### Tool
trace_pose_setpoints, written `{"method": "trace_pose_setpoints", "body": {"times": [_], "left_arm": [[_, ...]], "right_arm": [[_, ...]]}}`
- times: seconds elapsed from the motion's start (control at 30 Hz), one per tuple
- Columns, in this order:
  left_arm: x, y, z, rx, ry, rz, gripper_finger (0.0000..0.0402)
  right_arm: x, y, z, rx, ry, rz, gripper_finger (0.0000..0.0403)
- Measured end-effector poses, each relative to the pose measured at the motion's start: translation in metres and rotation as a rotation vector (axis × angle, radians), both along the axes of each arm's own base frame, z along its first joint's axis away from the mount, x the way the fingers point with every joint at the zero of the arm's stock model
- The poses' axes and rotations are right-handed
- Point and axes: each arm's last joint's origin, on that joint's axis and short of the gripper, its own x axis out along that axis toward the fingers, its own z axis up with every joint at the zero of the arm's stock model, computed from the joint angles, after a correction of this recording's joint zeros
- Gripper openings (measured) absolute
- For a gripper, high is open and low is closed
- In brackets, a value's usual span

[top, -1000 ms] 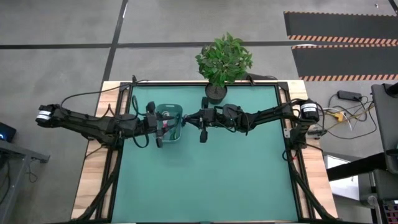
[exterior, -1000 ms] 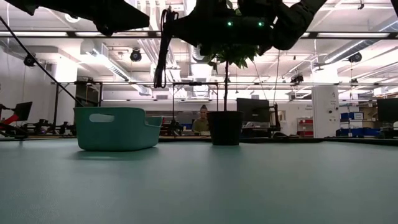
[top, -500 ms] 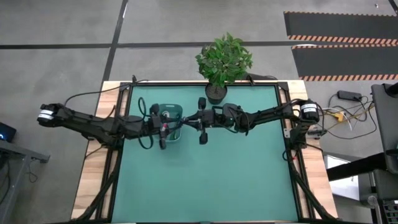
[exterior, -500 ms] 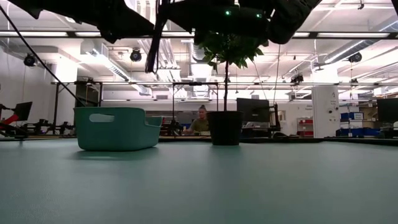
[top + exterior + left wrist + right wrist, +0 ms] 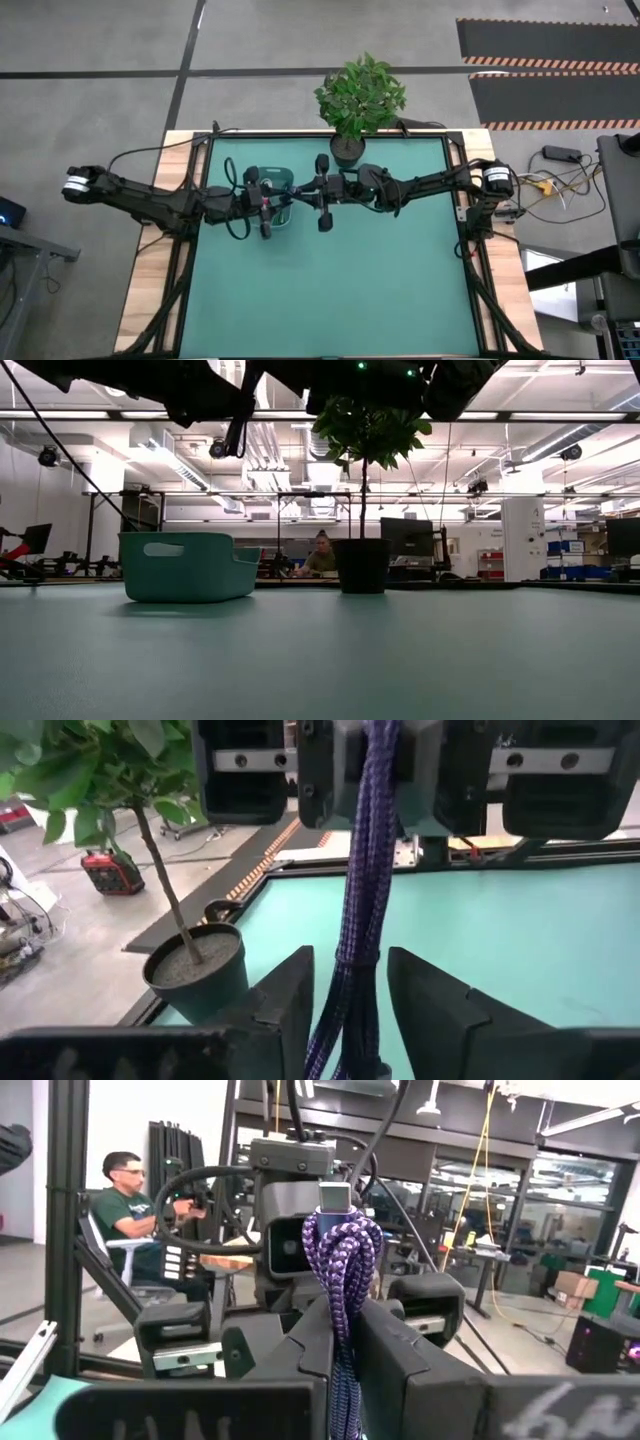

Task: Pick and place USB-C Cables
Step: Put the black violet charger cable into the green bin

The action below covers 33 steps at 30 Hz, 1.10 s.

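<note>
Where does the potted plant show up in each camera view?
High view: plant at the green table's far edge, centre.
Low view: centre, right of the teal bin.
Left wrist view: at left.
Right wrist view: not in it.
Shared landmark: the green table.

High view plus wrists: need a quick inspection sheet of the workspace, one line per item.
Surface: green table mat, bare in front of the arms.
Job's things: blue-purple braided USB-C cable held up in the air; pale teal plastic bin on the mat, inside partly visible.
Clutter: potted green plant at the far edge.
Grippers: right gripper shut on the cable; left gripper open around it, over the bin.
Cables: black wires along the arms; yellow and grey cords on the floor.
Surroundings: seated person, open lab room.
</note>
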Motion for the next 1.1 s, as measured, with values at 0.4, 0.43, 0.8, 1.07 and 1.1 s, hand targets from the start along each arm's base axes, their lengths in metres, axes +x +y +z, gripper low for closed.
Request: {"method": "trace_pose_setpoints", "body": {"times": [0.4,0.43,0.8,1.07,1.1], "left_arm": [[0.001,0.001,-0.001,0.013,0.008,0.003,0.0018],[0.001,0.001,-0.001,0.013,0.008,0.003,0.002],[0.001,0.002,-0.002,-0.024,0.004,0.049,0.0017],[-0.001,0.004,-0.008,-0.119,0.014,0.159,0.0017],[-0.001,0.005,-0.008,-0.14,0.011,0.17,0.0017]], "right_arm": [[0.0,0.0,-0.002,0.018,0.01,0.0,0.0052],[0.0,0.0,-0.002,0.027,0.011,0.002,0.0063],[-0.008,-0.002,0.009,0.06,0.07,0.002,0.0175],[-0.036,0.0,0.037,0.052,0.23,-0.016,0.0187],[-0.041,0.0,0.04,0.048,0.254,-0.028,0.0185]]}}
